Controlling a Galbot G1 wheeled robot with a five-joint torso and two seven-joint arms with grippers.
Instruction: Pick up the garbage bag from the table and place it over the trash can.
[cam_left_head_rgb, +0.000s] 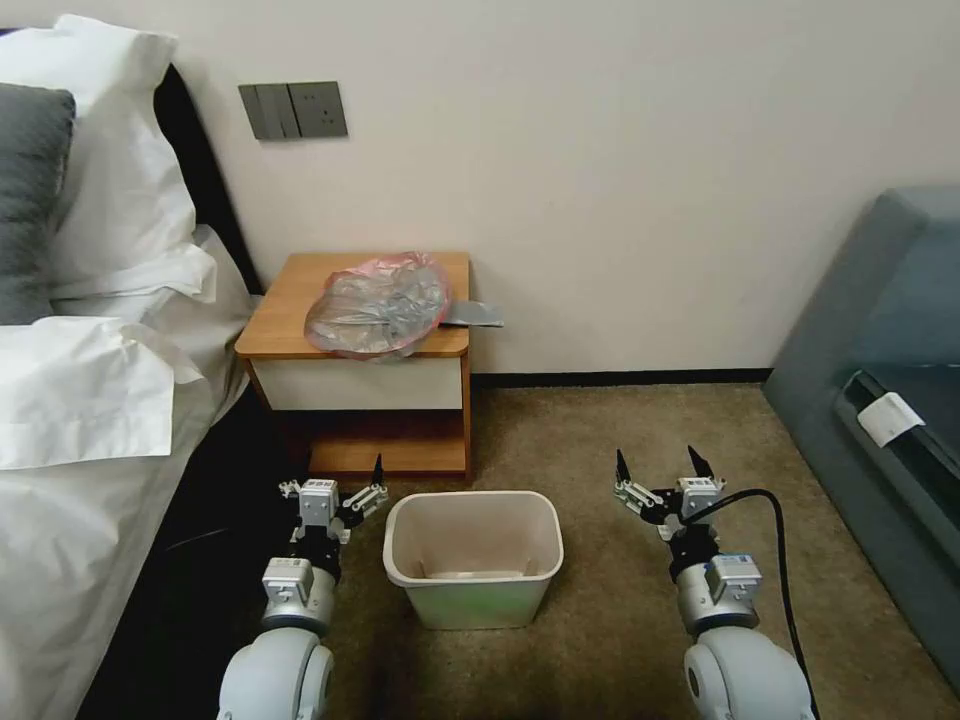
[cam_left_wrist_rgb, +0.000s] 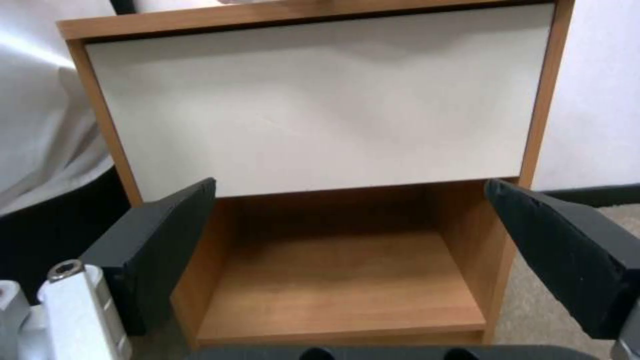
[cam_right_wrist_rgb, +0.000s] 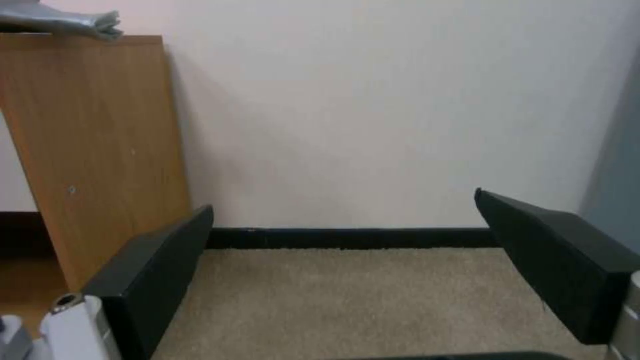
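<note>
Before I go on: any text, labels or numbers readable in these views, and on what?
None readable.
White tag on the grey sofa: no print can be made out.
Garbage bag, table, trash can, wall switch panel: no lettering visible.

bag (cam_left_head_rgb: 378, 306) is thin crinkly see-through plastic, desk (cam_left_head_rgb: 290, 310) smooth wood, bin (cam_left_head_rgb: 473, 590) smooth matt plastic, carpet (cam_left_head_rgb: 600, 440) rough and nubby
</note>
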